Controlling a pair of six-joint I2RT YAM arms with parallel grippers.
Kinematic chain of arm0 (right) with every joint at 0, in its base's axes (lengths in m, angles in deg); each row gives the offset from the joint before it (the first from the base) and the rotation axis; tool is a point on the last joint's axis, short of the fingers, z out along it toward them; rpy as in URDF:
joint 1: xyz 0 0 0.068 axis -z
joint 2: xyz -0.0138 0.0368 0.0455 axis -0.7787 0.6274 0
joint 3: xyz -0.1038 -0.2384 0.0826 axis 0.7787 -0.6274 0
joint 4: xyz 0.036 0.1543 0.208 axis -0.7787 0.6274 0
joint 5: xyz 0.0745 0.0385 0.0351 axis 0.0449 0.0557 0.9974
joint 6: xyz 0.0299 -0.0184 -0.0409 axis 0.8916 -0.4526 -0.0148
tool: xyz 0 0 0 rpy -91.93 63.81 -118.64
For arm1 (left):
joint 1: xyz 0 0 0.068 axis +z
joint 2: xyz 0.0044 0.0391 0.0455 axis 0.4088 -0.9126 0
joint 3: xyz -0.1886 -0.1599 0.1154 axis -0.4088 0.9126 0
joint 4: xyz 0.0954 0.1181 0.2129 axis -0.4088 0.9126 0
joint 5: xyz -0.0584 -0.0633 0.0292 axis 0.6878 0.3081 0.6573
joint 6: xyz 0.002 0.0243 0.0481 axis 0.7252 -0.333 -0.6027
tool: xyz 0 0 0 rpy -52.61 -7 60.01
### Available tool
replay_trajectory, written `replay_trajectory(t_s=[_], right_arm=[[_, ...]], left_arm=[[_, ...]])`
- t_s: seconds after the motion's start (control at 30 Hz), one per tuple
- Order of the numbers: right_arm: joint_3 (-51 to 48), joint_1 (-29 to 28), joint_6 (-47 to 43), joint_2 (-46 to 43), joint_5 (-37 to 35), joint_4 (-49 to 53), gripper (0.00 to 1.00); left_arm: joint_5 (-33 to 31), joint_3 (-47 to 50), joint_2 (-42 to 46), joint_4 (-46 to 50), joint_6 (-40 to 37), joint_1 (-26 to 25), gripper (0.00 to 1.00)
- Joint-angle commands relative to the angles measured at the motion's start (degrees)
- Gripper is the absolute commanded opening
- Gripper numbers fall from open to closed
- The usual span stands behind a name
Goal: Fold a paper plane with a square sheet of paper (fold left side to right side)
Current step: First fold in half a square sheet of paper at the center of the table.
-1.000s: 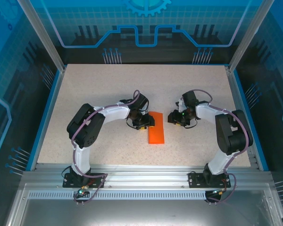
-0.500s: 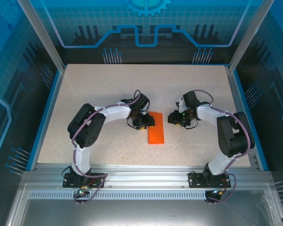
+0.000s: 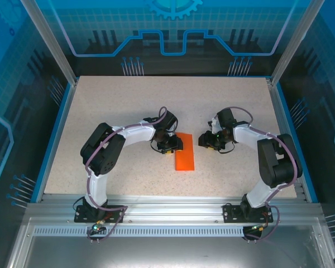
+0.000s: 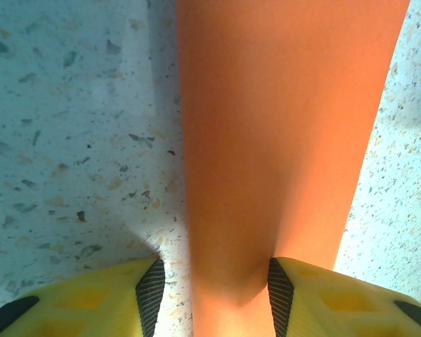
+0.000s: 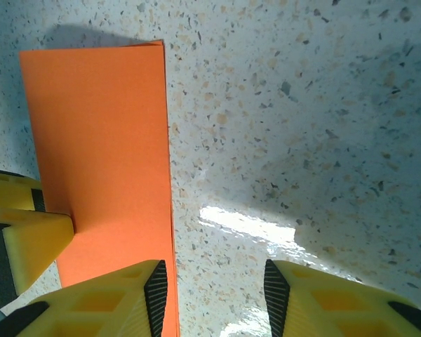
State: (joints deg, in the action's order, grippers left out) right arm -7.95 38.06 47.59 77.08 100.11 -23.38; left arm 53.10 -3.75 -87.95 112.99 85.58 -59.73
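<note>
1. The orange paper sheet (image 3: 185, 153) lies flat on the speckled table (image 3: 128, 100), a little toward 6 o'clock from the table's middle. It is a narrow rectangle, and in the top view its long side runs from about 12 o'clock to 6 o'clock.
2. The left gripper (image 3: 175, 145) stands at the 10 o'clock side of the sheet, on its left long edge. Its jaws are about half apart and clamp nothing.
3. In the left wrist view its yellow fingers (image 4: 84, 302) straddle that long edge. The finger at 5 o'clock is over the paper. The finger at 7 o'clock is over bare table, just beside the edge.
4. The right gripper (image 3: 203, 139) is at the 2 o'clock side of the sheet, just beside its far right corner. Its jaws are also about half apart and hold nothing.
5. In the right wrist view the finger at 7 o'clock reaches over the sheet's right edge, and the finger at 5 o'clock is over bare table. I cannot tell whether the first one touches the paper.
6. In the same view one yellow fingertip (image 5: 38, 246) of the left gripper meets the sheet at its 9 o'clock side.
</note>
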Motion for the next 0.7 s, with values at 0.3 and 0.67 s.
replay_trajectory(t_s=[0.3,0.67], right_arm=[[-1.1,0.8,0.7,-2.1,2.2,-0.1,0.44],[-1.3,0.5,1.1,-2.1,3.1,-0.7,0.44]], left_arm=[[-2.9,-0.9,-4.3,1.6,0.5,-0.7,0.49],[-3.0,-1.2,-4.8,2.0,0.2,-0.8,0.49]])
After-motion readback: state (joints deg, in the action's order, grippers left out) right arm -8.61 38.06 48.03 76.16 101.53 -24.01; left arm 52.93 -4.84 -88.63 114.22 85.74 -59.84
